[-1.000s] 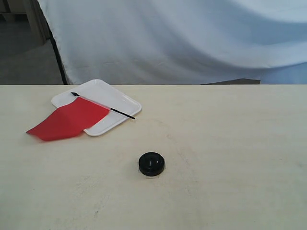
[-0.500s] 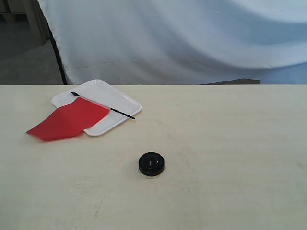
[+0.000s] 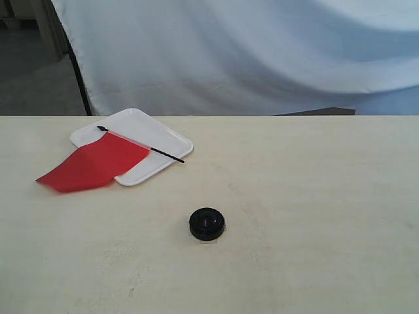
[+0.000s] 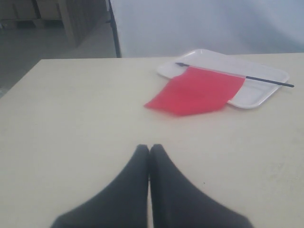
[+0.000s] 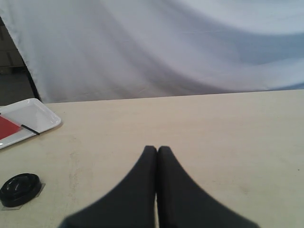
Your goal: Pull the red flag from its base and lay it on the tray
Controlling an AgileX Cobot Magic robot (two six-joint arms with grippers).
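Observation:
The red flag (image 3: 95, 163) lies flat across the white tray (image 3: 147, 127) at the back left, its black pole resting on the tray and its cloth spilling over the rim onto the table. The round black base (image 3: 207, 224) stands alone near the table's middle, its hole bare. Neither gripper appears in the exterior view. My left gripper (image 4: 149, 148) is shut with nothing in it, well short of the flag (image 4: 197, 90) and tray (image 4: 259, 88). My right gripper (image 5: 157, 149) is shut on nothing, apart from the base (image 5: 20, 188), the tray (image 5: 33, 114) farther off.
A pale wooden table (image 3: 314, 196) carries everything. A white cloth backdrop (image 3: 249, 52) hangs behind the far edge, with a dark pole (image 3: 78, 72) at its left side.

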